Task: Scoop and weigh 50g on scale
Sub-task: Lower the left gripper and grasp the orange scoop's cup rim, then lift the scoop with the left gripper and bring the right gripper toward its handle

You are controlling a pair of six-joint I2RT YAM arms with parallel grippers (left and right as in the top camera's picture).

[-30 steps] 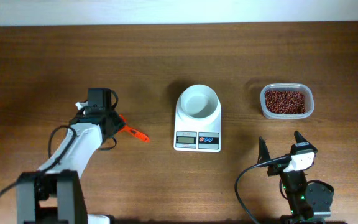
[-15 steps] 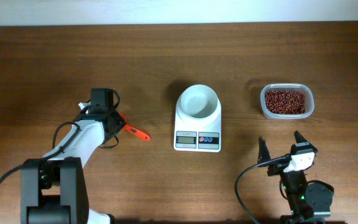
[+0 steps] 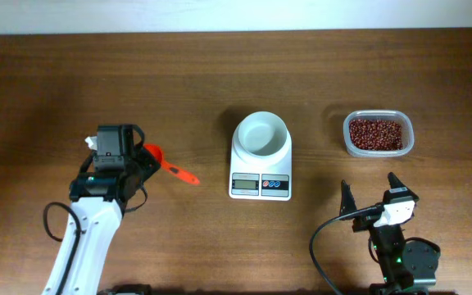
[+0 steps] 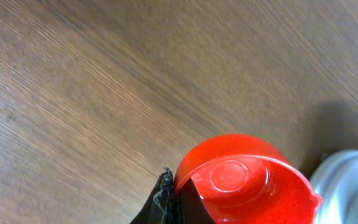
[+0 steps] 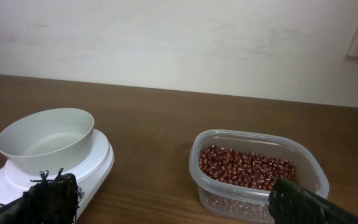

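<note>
The white scale (image 3: pixel 260 166) stands mid-table with its empty round bowl (image 3: pixel 261 133) on top; in the right wrist view that bowl (image 5: pixel 45 139) is at the left. The red-brown beans (image 3: pixel 376 133) fill a clear tub at the right, also seen from the right wrist (image 5: pixel 247 167). A red scoop (image 3: pixel 166 165) lies left of the scale, handle pointing toward it. My left gripper (image 3: pixel 141 156) is shut on the scoop's bowl end, and that red bowl (image 4: pixel 244 180) sits against one black finger (image 4: pixel 164 202). My right gripper (image 3: pixel 369 185) stands open near the front edge, nothing between its fingers.
The clear plastic tub (image 3: pixel 408 139) sits right of the scale, just beyond my right gripper (image 5: pixel 179 208). A white wall rises behind the table's far edge. Bare brown wood (image 3: pixel 72 74) spreads across the left and back.
My left gripper has shut on the scoop. Its wrist has swung left, so the scoop's red bowl now shows. The right arm has not moved.
</note>
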